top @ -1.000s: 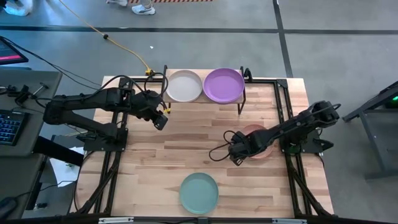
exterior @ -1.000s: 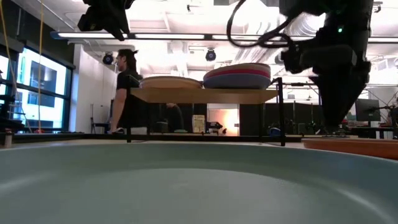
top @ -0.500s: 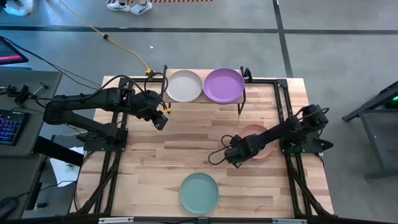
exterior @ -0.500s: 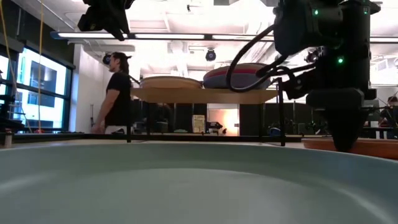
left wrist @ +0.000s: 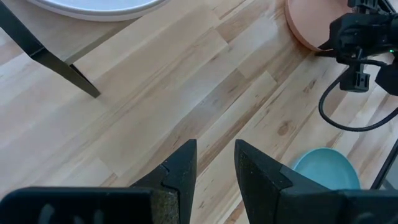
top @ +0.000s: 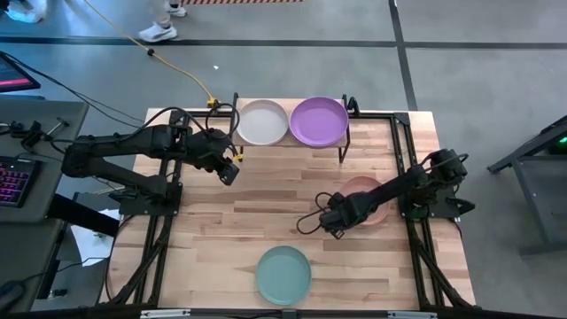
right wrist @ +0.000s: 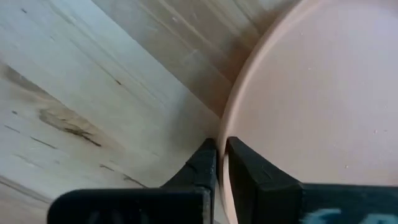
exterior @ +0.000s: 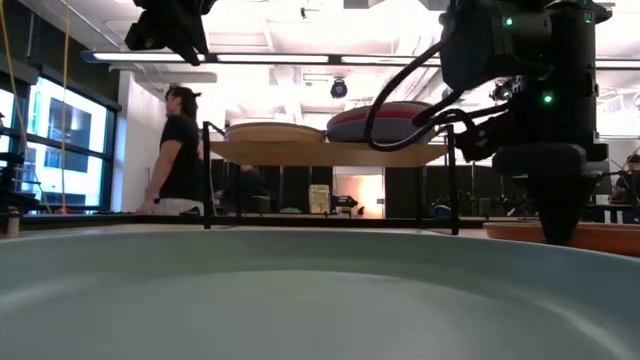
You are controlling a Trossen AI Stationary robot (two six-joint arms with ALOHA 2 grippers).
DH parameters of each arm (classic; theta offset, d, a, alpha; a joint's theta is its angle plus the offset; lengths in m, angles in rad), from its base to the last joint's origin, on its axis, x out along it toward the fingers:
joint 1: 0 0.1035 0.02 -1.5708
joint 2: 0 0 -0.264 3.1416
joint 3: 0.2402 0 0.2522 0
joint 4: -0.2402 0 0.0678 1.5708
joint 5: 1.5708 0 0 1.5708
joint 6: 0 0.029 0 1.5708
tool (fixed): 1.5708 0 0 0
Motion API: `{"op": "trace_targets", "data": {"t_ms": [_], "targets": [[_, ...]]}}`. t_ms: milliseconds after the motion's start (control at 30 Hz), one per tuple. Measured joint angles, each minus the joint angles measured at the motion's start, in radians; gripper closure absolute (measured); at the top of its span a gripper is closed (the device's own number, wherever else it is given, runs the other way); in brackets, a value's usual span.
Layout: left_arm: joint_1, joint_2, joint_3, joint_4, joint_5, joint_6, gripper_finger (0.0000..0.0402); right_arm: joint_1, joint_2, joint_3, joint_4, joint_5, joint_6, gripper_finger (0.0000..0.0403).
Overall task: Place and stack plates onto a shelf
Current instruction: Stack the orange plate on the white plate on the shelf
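- Teal plate (top: 283, 275) lay alone at the near edge of the table (top: 266, 213); it filled the low view's foreground (exterior: 300, 300).
- Right gripper (top: 337, 223) was low over the table at the salmon plate's (top: 372, 197) left rim. In the right wrist view its fingers (right wrist: 200, 167) were nearly together, straddling the plate's rim (right wrist: 298, 112) with the lip in the narrow gap between them; whether they were pinching the lip or just beside it, cannot tell.
- Salmon plate sat flat on the table right of centre, in front of the shelf.
- Left gripper (top: 229, 168) hung above the table left of centre, near the shelf's left front leg. Fingers (left wrist: 180, 171) a small gap apart, nothing between them.
- Shelf (top: 292, 139) stood at the far edge. Cream plate (top: 262, 122) on top at left, purple plate (top: 319, 120) on top at right; the low view showed each as a stack, with more plates under the purple one (exterior: 385, 122).
- A person (exterior: 178, 150) was in the room beyond the table.
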Motion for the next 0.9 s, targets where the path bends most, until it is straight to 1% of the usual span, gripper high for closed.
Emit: {"op": "trace_targets", "data": {"t_ms": [133, 267, 633, 900], "targets": [[0.0, 0.0, 0.0, 0.0, 0.0, 0.0, 0.0304, 0.005, 0.001, 0.014, -0.013, -0.033, -0.006, 0.0399], [0.0, 0.0, 0.0, 0.0, 0.0, 0.0, 0.0304, 0.017, 0.002, 0.067, -0.043, -0.045, -0.043, 0.0401], [0.002, 0.0, 0.0, 0.0, 0.0, 0.0, 0.0304, 0.017, 0.002, 0.259, -0.22, 0.03, -0.149, 0.0403], [0.002, 0.0, 0.0, 0.0, 0.0, 0.0, 0.0304, -0.004, 0.001, 0.333, -0.302, 0.047, -0.212, 0.0403]]}}
